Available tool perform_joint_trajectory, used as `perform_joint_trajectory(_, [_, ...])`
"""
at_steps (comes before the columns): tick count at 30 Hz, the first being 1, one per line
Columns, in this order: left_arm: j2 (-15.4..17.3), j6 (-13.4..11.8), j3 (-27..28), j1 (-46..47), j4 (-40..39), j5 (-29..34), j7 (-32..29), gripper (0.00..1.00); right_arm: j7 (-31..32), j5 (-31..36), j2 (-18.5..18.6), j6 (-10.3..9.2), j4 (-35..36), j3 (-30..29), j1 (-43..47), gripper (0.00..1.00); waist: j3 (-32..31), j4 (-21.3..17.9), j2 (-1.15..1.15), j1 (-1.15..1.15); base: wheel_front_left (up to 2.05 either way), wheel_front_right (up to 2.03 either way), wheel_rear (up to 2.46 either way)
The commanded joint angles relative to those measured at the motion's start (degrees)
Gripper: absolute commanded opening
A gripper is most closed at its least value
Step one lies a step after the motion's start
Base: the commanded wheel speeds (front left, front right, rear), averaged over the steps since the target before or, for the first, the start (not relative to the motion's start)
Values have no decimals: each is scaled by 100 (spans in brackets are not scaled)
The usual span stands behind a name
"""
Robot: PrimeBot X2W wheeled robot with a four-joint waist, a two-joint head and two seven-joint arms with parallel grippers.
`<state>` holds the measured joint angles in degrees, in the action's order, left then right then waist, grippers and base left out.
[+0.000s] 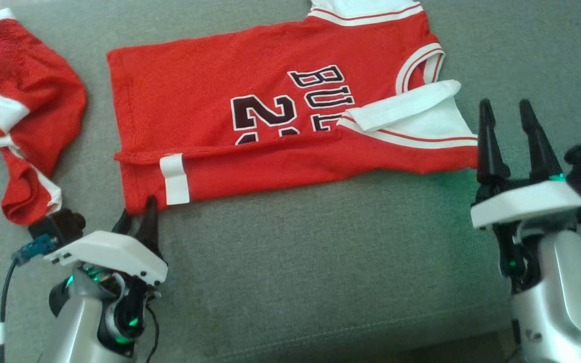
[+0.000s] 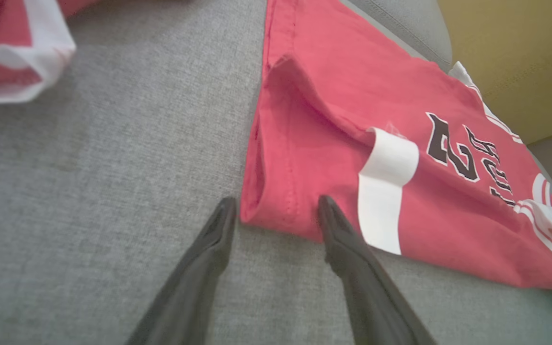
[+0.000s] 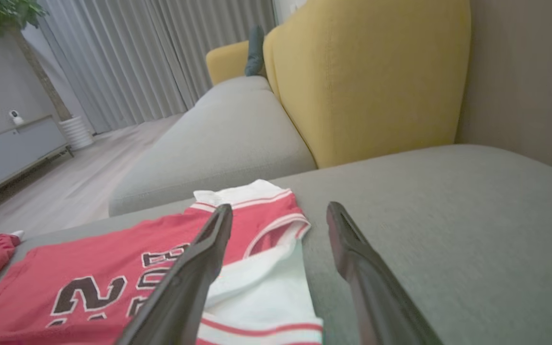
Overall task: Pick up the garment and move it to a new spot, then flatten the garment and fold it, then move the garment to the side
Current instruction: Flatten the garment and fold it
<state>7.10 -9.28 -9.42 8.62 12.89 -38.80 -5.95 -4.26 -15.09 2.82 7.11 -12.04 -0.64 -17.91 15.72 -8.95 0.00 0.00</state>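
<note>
A red jersey (image 1: 270, 116) with white trim and dark lettering lies spread on the grey couch seat, its near long edge folded up over the front. In the left wrist view the jersey (image 2: 400, 158) shows its folded corner just beyond my fingertips. My left gripper (image 1: 136, 222) is open at that near left corner; the same left gripper (image 2: 276, 211) straddles the corner's edge. My right gripper (image 1: 507, 118) is open, raised beside the jersey's right end near the white sleeve. In the right wrist view, my right gripper (image 3: 281, 215) holds nothing over the jersey (image 3: 113, 282).
A second red and white garment (image 1: 13, 111) lies crumpled at the far left, also seen as a red and white garment (image 2: 12, 52). A yellow backrest (image 3: 367, 81) rises behind the grey seat (image 1: 321, 282). Bare cushion spreads in front and to the right.
</note>
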Motion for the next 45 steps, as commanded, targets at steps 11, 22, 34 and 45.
perform_joint_trajectory(11, [34, 107, 336, 312, -195, -122, 501, 0, 420, -202, 6, 37, -344, -135, 378, 100, -15, 21, 0, 0, 0, 0, 0])
perform_joint_trajectory(22, [60, 99, 419, 150, -293, -181, 653, 0, 453, -361, 6, 37, -1442, -50, 7, 100, -64, 266, 0, 0, 0, 0, 0])
perform_joint_trajectory(34, [46, 116, 377, 159, -300, -190, 733, 0, 625, -495, 6, 37, -2228, 252, -360, 21, -25, 381, 0, 0, 0, 0, 0])
perform_joint_trajectory(45, [125, 197, 206, -58, -969, -51, 832, 0, 981, -105, 26, 37, -1168, -435, -239, 0, -229, 275, 0, 0, 0, 0, 0])
